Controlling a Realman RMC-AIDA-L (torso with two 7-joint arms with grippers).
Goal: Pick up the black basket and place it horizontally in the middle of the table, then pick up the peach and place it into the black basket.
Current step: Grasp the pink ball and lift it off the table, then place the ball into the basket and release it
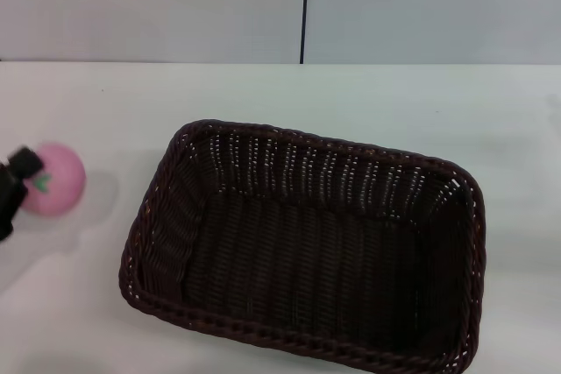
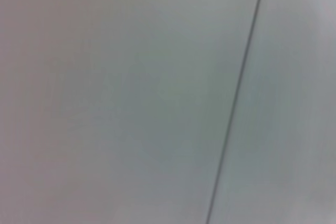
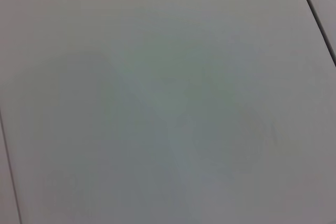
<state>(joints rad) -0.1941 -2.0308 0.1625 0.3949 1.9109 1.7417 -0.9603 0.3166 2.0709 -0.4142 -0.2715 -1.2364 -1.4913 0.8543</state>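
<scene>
The black basket [image 1: 302, 247] lies open side up on the white table [image 1: 368, 98], its long side running left to right, in the middle of the head view. The pink peach [image 1: 54, 179] with its green leaf mark is at the far left, well apart from the basket. A black part of my left gripper [image 1: 13, 186] shows at the left edge, right against the peach's left side. It holds the peach. My right gripper is out of view. Both wrist views show only a plain pale surface.
A pale wall with a dark vertical seam [image 1: 305, 6] stands behind the table's far edge. The same kind of seam crosses the left wrist view [image 2: 239, 90] and the right wrist view [image 3: 315, 9]. Bare tabletop lies between the peach and the basket.
</scene>
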